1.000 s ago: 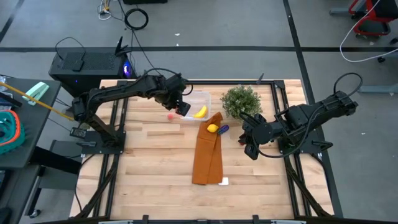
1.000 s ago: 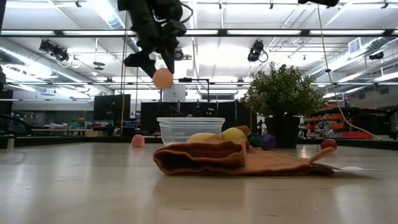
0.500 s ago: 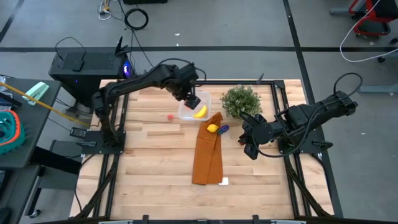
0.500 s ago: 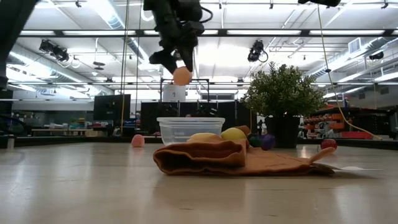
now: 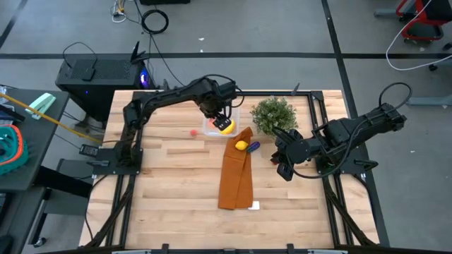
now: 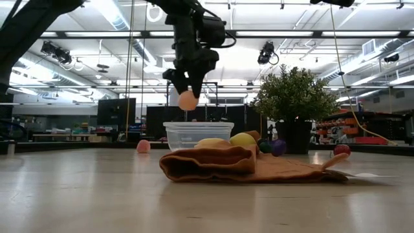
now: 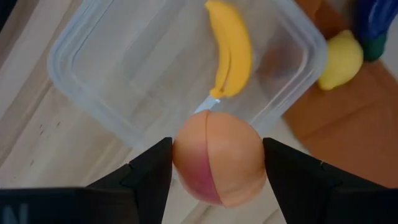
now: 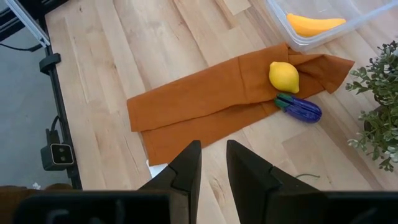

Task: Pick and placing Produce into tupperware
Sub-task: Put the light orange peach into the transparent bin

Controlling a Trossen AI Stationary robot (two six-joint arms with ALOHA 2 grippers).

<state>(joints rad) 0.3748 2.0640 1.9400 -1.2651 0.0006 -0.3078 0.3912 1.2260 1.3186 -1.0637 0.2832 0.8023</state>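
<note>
My left gripper (image 5: 223, 121) (image 7: 219, 163) hangs over the clear tupperware (image 5: 212, 111) (image 6: 198, 134) (image 7: 106, 74), shut on a round orange-pink fruit (image 6: 187, 99). A yellow banana (image 5: 227, 128) (image 7: 231, 55) lies inside the box. The lemon (image 5: 241, 146) (image 8: 283, 76) and a dark purple piece (image 5: 253, 146) (image 8: 301, 107) rest on the far end of the orange-brown cloth (image 5: 236, 176). A small red piece (image 5: 193, 131) (image 6: 143, 146) sits on the wood left of the box. My right gripper (image 5: 283, 168) (image 8: 214, 168) waits part open at the table's right. My left gripper pinches the round fruit (image 7: 219, 158) between its two fingers (image 7: 152, 171), one on each opposite side. The fingers come from above, pointing down. The fruit is lifted clear, a short way above the tupperware's open top.
A green bushy potted plant (image 5: 273, 114) (image 6: 295, 97) stands just right of the tupperware. Another small red piece (image 6: 341, 149) lies farther right. The cloth runs from the box toward the near edge, with a white tag (image 5: 253, 206) at its end. Bare wood lies left of the cloth.
My left gripper has carried the round fruit toward the table's right, from beside the small red piece to above the tupperware, and has come down a little over the box. It has stayed shut on the fruit. The right arm has kept still.
</note>
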